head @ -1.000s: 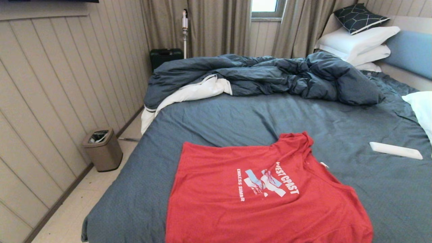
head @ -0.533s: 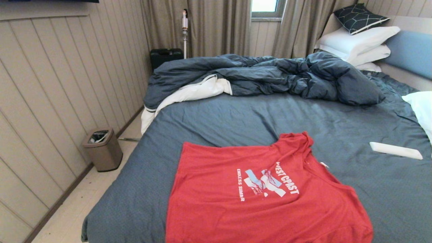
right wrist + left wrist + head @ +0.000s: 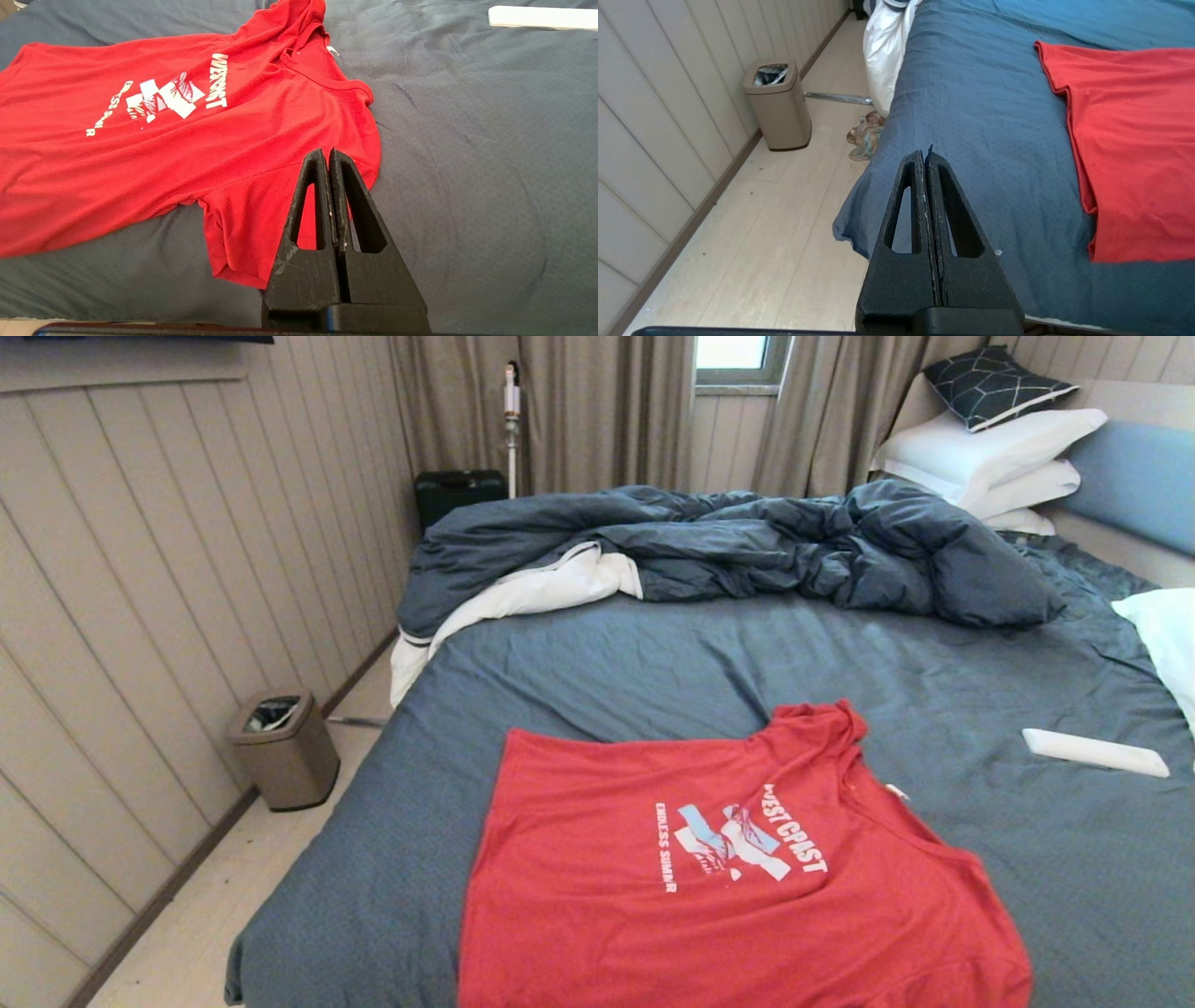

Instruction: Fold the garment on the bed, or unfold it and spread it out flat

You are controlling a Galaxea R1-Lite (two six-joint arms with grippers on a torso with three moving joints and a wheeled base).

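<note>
- bin [image 3: 283, 747] seen on floor by the wall, left of the bed [image 3: 597, 663]
- left gripper [image 3: 924, 156] held over bed's near left corner, fingers pressed together, nothing gripped
- garment [image 3: 728, 868] laid print-up on near part of sheet, neck toward the right
- right gripper [image 3: 328, 154] held above a sleeve of garment, fingers pressed together, nothing gripped
- white flat object [image 3: 1094, 752] seen right of garment, well apart
- duvet [image 3: 747, 546] bunched at far side
</note>
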